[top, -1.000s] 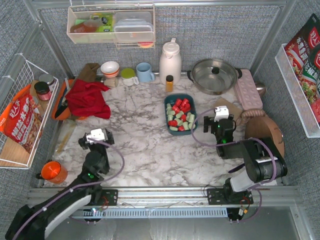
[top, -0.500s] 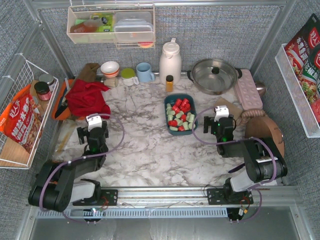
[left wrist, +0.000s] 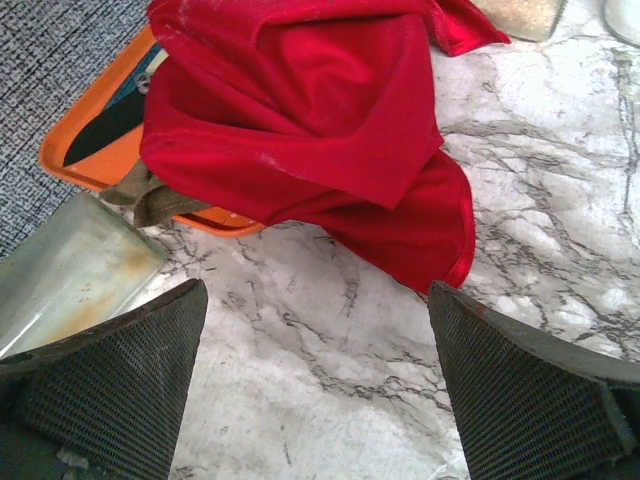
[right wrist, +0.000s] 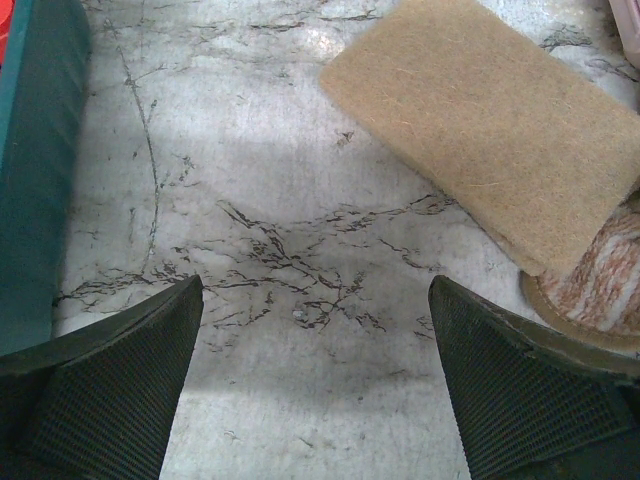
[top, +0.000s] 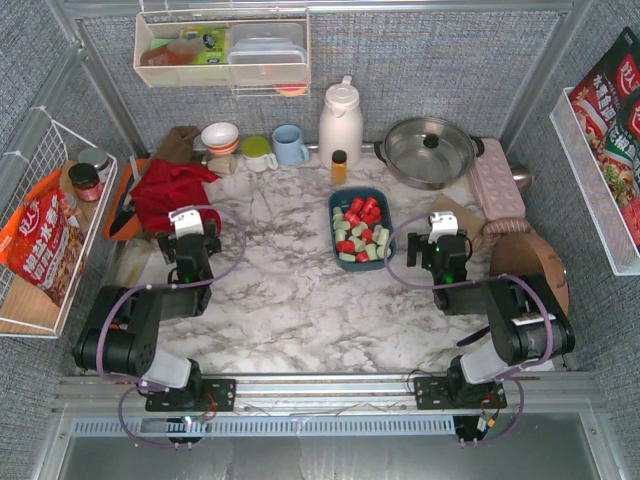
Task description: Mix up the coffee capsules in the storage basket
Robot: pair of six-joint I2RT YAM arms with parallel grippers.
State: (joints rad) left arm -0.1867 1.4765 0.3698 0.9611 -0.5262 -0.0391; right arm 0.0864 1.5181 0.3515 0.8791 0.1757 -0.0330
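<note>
The dark teal storage basket [top: 360, 228] sits mid-table and holds several red and pale green coffee capsules [top: 359, 232] mingled together. Its teal wall shows at the left edge of the right wrist view [right wrist: 35, 170]. My right gripper [top: 437, 222] is open and empty, just right of the basket, over bare marble [right wrist: 315, 285]. My left gripper [top: 188, 222] is open and empty at the far left, close to the red cloth [top: 177, 196], with bare marble between its fingers [left wrist: 315, 290]. A bit of a red capsule shows at the top left corner of the right wrist view.
An orange tray [left wrist: 95, 140] lies under the red cloth [left wrist: 300, 110]. A tan sponge pad [right wrist: 480, 110] lies right of my right gripper. At the back stand a white jug [top: 340, 122], an amber bottle [top: 339, 166], a steel pot [top: 430, 150], cups and a bowl. An orange mug [top: 105, 343] sits front left.
My left arm has drawn back and folded, and its gripper has moved up toward the red cloth. My right gripper has shifted only slightly. The basket and capsules have not moved.
</note>
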